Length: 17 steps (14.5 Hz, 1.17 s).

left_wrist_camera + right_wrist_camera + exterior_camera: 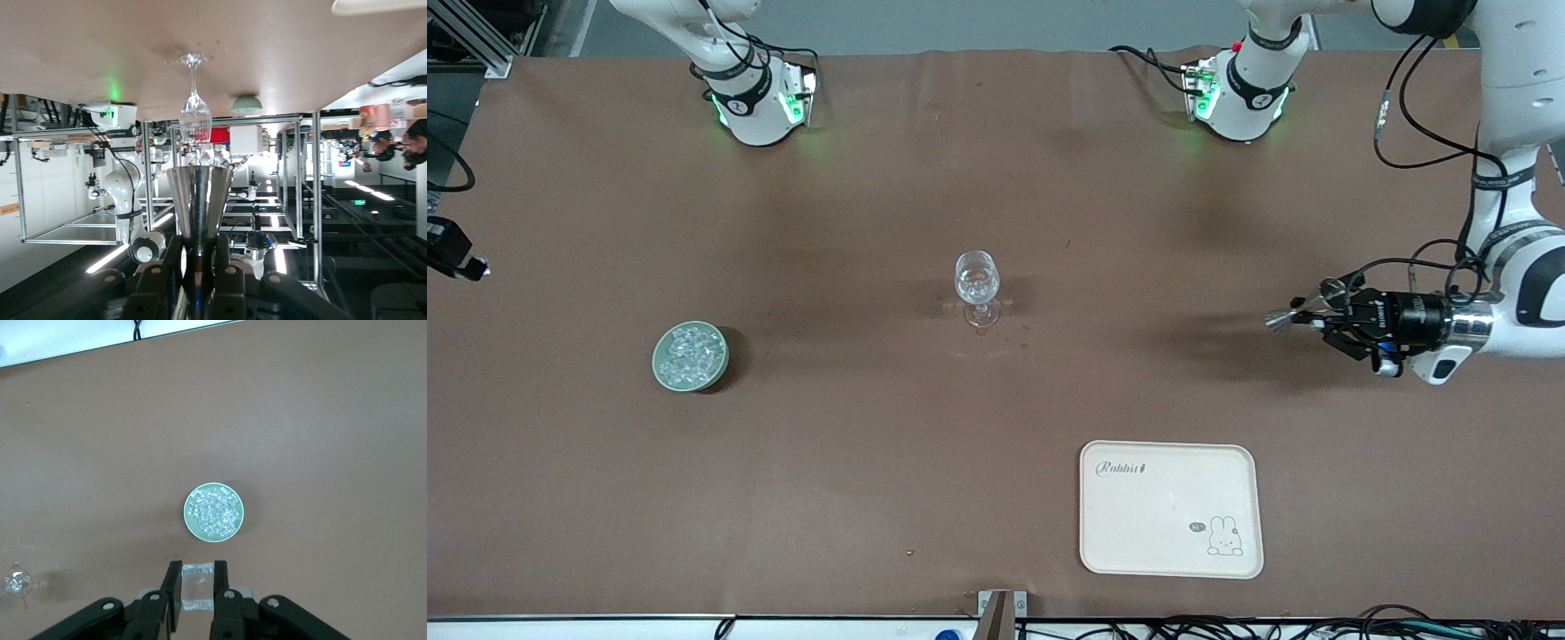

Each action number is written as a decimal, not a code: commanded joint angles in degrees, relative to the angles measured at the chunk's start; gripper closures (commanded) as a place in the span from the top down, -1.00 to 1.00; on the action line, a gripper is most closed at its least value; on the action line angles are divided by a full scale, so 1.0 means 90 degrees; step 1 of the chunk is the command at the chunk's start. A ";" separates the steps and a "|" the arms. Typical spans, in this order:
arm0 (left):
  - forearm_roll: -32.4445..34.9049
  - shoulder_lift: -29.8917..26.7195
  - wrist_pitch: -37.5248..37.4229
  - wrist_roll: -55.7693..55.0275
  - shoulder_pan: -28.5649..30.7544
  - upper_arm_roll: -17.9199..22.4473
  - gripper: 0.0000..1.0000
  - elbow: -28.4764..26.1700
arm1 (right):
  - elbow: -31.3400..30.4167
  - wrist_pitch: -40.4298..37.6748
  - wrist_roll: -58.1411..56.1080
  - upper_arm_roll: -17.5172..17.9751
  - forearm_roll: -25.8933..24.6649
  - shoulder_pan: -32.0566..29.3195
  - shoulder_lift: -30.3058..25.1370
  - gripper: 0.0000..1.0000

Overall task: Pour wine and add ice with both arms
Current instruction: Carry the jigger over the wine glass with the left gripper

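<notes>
A clear stemmed wine glass [978, 286] stands upright mid-table. It also shows in the left wrist view [195, 113] and the right wrist view [17, 581]. A green bowl [690, 356] of ice chunks [692, 352] sits toward the right arm's end. My left gripper [1320, 313] hangs over the left arm's end of the table. It is shut on a metal cone-shaped cup [199, 200] that lies level and points at the glass. My right gripper [197, 577] is high over the table near the bowl [213, 512], shut on a clear glassy block [197, 588]. It is at the left edge of the front view.
A cream tray [1171, 508] with a rabbit drawing lies near the front edge, toward the left arm's end. The two arm bases [756, 98] [1240, 89] stand along the table's back edge. The black device [452, 251] over the table's edge by the right arm's end is my right gripper.
</notes>
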 commanded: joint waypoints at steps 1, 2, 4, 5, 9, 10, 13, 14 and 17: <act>0.0425 -0.0617 0.0654 -0.0632 0.0064 -0.0689 -0.99 -0.0241 | -0.0056 -0.0036 -0.0055 0.0077 0.0105 -0.0078 -0.0063 -0.98; 0.0562 -0.0774 0.1025 -0.0857 0.0084 -0.1070 -0.99 -0.0231 | -0.0056 -0.0036 -0.0045 0.0077 0.0105 -0.0068 -0.0063 -0.98; 0.0642 -0.0882 0.1427 -0.1180 0.0113 -0.1705 -0.99 -0.0241 | -0.0056 -0.0094 -0.0045 0.0067 0.0095 -0.0029 -0.0073 -0.98; 0.0652 -0.0902 0.1583 -0.1278 0.0113 -0.1940 -0.99 -0.0241 | -0.0066 -0.0104 -0.0045 0.0057 0.0095 -0.0029 -0.0082 -0.98; 0.0798 -0.0971 0.2695 -0.1845 0.0123 -0.3014 -0.99 -0.0221 | -0.0379 -0.0006 -0.0045 0.0018 0.0027 0.0058 -0.0287 -0.98; 0.0808 -0.0971 0.2988 -0.1962 0.0123 -0.3278 -0.99 -0.0231 | -0.0379 -0.0006 -0.0045 0.0018 0.0027 0.0059 -0.0288 -0.98; 0.0808 -0.0893 0.4013 -0.2420 0.0113 -0.4001 -0.99 -0.0241 | -0.0388 -0.0016 -0.0045 0.0008 0.0027 0.0059 -0.0288 -0.98; 0.0943 -0.0873 0.4336 -0.2519 0.0113 -0.4303 -0.99 -0.0241 | -0.0388 -0.0016 -0.0045 0.0008 0.0017 0.0059 -0.0288 -0.97; 0.1286 -0.0766 0.4962 -0.2646 0.0103 -0.4861 -0.99 -0.0241 | -0.0388 -0.0026 -0.0045 0.0008 0.0027 0.0059 -0.0288 -0.97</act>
